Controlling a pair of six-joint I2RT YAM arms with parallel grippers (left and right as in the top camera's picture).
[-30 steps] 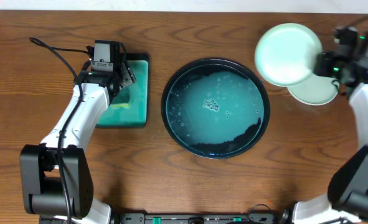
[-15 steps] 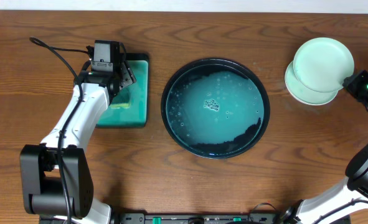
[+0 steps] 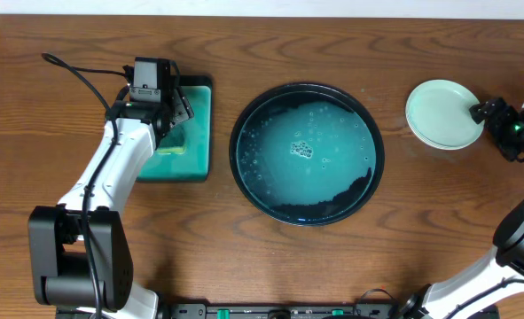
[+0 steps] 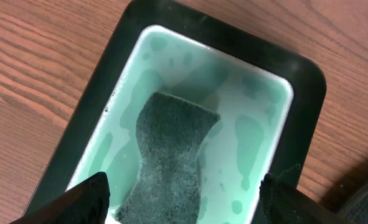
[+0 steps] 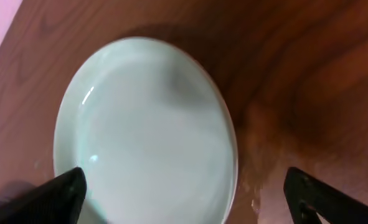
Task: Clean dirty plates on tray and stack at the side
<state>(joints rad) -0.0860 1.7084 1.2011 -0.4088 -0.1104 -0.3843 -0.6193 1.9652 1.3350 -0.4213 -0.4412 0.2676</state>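
Note:
The round black tray (image 3: pixel 244 124) sits mid-table and holds only teal, bubbly water. Pale-aqua plates (image 3: pixel 442 114) lie stacked on the bare wood at the right; in the right wrist view the top plate (image 5: pixel 146 130) lies flat, covering whatever is beneath it. My right gripper (image 3: pixel 487 112) hovers at the stack's right edge, open (image 5: pixel 190 196), one finger over the plate and the other over wood, gripping nothing. My left gripper (image 3: pixel 167 113) hangs open (image 4: pixel 187 199) above a dark sponge (image 4: pixel 168 155).
The sponge lies in a rectangular teal tray with a black rim (image 3: pixel 201 133), left of the round tray; in the left wrist view its rim (image 4: pixel 103 81) frames wet teal. A black cable (image 3: pixel 75 75) trails along the left arm. The table's far edge runs close behind the stack.
My right gripper carried a plate rightward from above the tray's far right, laid it on the plate at the side, and opened. The left arm has not moved.

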